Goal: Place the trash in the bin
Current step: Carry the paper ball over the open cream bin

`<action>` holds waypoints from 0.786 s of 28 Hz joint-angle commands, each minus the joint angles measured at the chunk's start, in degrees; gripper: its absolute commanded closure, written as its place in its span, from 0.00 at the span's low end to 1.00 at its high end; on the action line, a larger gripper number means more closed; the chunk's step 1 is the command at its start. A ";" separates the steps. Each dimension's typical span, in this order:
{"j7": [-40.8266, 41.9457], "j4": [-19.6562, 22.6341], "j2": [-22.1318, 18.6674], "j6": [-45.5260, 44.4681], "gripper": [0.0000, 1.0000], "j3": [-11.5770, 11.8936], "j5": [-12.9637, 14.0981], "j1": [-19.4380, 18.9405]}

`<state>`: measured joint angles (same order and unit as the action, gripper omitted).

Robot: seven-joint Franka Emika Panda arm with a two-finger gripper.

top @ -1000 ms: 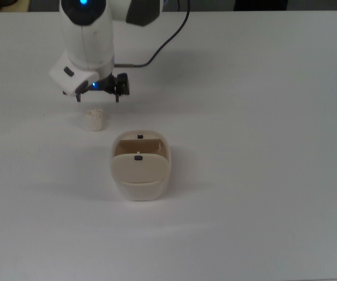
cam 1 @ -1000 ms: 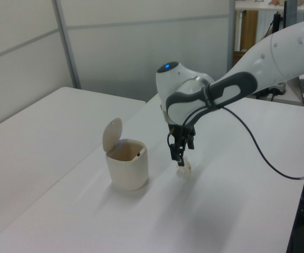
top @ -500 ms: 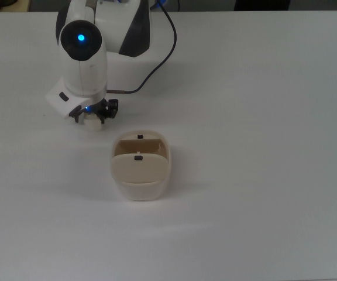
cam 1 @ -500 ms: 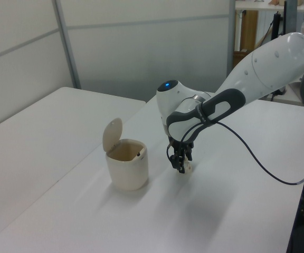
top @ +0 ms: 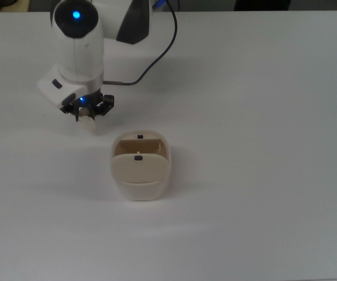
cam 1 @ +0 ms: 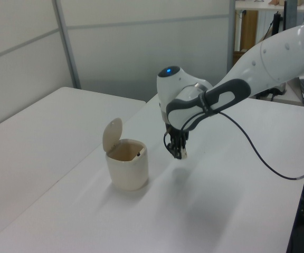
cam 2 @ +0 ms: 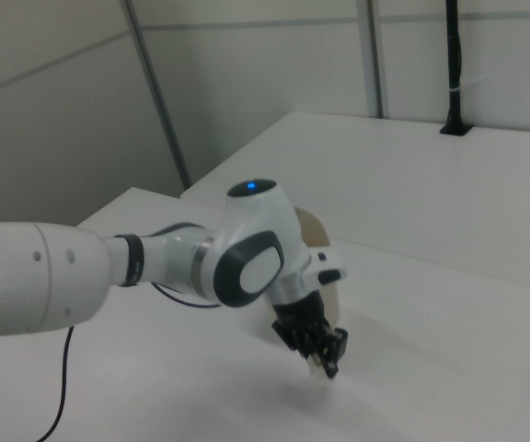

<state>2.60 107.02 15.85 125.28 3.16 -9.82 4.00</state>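
I am counting one trash wad (top: 87,121) and one bin (top: 140,165), with my single gripper (top: 86,115) over the table. My fingers are sitting narrow, pinching the off-white trash between them, and in the left view the wad (cam 1: 183,154) is hanging clear of the surface. The bin is standing near me, toward the top view's lower right, with its flap lid (cam 1: 112,135) tipped up and the mouth showing open. I am not touching the bin. A black cable (top: 162,50) is trailing from my wrist. The table (top: 262,117) is plain white. Behind it, pale wall panels (cam 1: 141,47) are showing in the left view.
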 commanded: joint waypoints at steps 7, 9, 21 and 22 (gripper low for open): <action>-0.84 -6.90 -6.44 -4.08 0.85 -0.61 5.50 -0.83; -0.66 -9.01 -6.36 -3.73 0.84 -1.14 7.34 -0.83; -0.66 -10.95 -2.06 7.24 0.76 -6.85 10.34 -0.92; -0.66 -10.95 -1.61 8.39 0.75 -7.12 10.34 -0.92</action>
<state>2.52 97.39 10.82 128.69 -2.60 -0.53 3.35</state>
